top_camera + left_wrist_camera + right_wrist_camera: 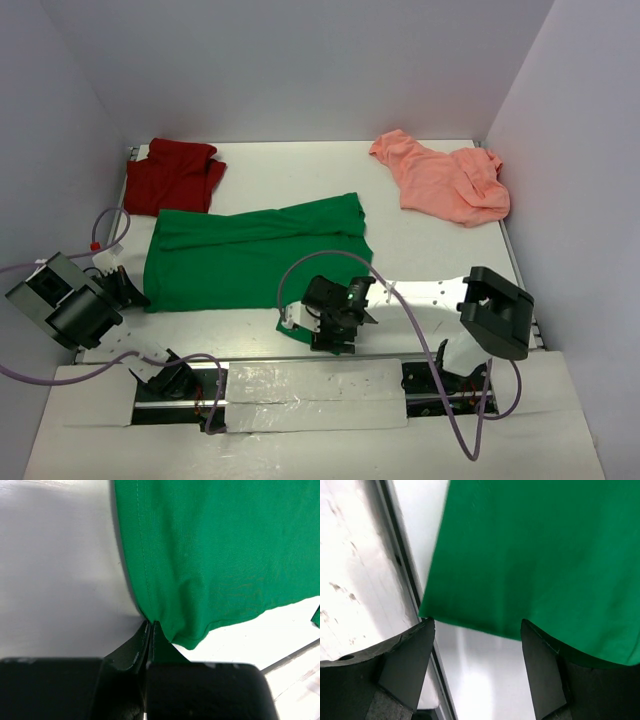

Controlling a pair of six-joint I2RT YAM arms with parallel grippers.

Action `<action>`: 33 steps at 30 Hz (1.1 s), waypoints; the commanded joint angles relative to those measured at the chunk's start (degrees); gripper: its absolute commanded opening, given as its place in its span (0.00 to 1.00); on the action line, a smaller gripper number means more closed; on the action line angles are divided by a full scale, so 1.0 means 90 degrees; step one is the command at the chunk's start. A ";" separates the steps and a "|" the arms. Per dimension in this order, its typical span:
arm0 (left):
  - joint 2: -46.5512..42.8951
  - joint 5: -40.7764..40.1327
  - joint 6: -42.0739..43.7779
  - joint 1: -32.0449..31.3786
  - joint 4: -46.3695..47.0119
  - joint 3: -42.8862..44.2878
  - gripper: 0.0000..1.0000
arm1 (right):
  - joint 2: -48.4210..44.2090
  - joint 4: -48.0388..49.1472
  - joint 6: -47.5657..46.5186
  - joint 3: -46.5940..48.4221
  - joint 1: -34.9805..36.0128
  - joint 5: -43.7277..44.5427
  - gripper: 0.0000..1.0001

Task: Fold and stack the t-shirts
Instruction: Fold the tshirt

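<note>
fold start: green t-shirt hem clamped in left gripper by tabletop near edge; right gripper jaws apart. next, probably: pinch other corner, lift together.

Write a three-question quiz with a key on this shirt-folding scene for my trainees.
1. True or false: the right gripper is shut on the green shirt.
2. Which colour of shirt does the left gripper pinch at the hem? A red, B green, C pink.
3. Fill in: in the top view, the pink shirt lies crumpled at the far ____ side.

Key: 1 false, its jaws stand wide apart; 2 B; 3 right.
</note>
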 commanded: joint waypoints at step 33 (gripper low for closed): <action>-0.0349 -0.0527 0.0218 0.0045 0.0074 -0.0146 0.00 | -0.0216 0.1059 -0.0361 -0.0658 0.0958 0.0312 0.75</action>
